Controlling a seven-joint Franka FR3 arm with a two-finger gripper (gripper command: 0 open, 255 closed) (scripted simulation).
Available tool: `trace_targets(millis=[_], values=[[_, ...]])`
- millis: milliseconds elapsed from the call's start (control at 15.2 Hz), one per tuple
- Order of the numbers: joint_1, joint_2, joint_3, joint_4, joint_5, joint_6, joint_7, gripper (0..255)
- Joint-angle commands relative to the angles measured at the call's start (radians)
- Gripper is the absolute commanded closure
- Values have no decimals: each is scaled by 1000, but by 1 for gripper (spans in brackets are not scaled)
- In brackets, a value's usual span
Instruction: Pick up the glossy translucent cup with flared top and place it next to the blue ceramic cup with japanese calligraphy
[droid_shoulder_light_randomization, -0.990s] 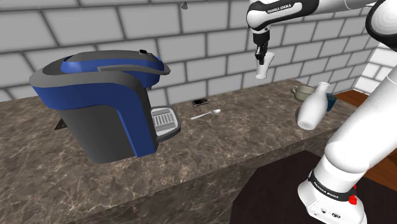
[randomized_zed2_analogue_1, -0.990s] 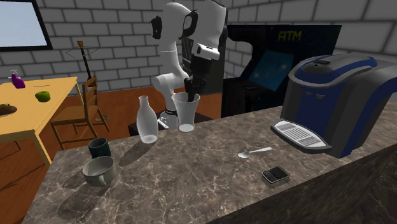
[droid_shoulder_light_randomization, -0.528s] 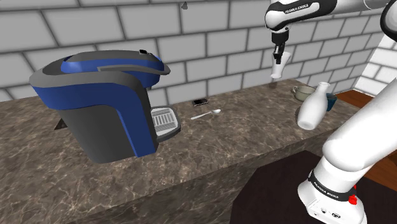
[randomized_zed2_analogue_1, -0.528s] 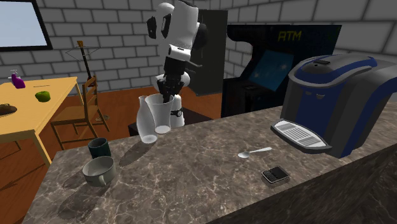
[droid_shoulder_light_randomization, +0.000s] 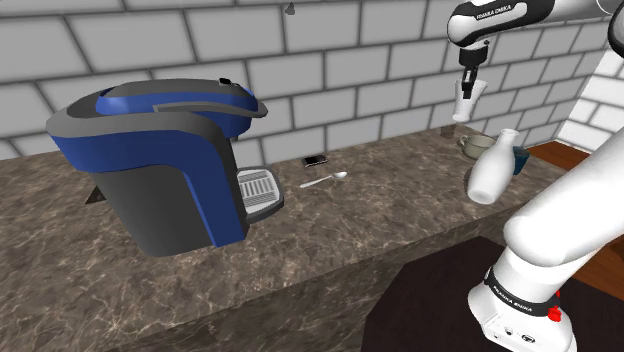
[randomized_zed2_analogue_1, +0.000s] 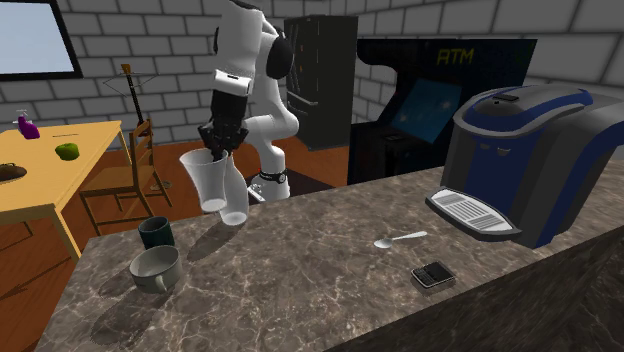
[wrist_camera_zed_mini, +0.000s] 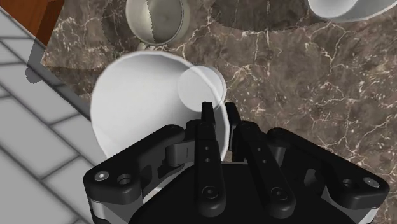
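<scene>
The jaws are clamped on the rim of the translucent flared cup (randomized_zed2_analogue_1: 211, 180) and hold it mouth-up in the air above the marbled bench (randomized_zed2_analogue_1: 300, 285). In the second exterior view the cup hangs in front of a white bottle (randomized_zed2_analogue_1: 237, 208). It is above and to the right of the dark cup (randomized_zed2_analogue_1: 156, 232) and a grey mug (randomized_zed2_analogue_1: 155, 268), which stand just beside each other on the bench. In the wrist view the grey mug sits on the bench beyond the held cup.
</scene>
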Motion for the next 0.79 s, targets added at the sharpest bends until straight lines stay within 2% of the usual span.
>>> trace_targets(millis=[0,396,726], values=[[-20,-4,-33,0,-2,13,-52,255],[-72,32,-137,36,19,58,-208,255],[-113,98,-228,98,72,93,-354,255]])
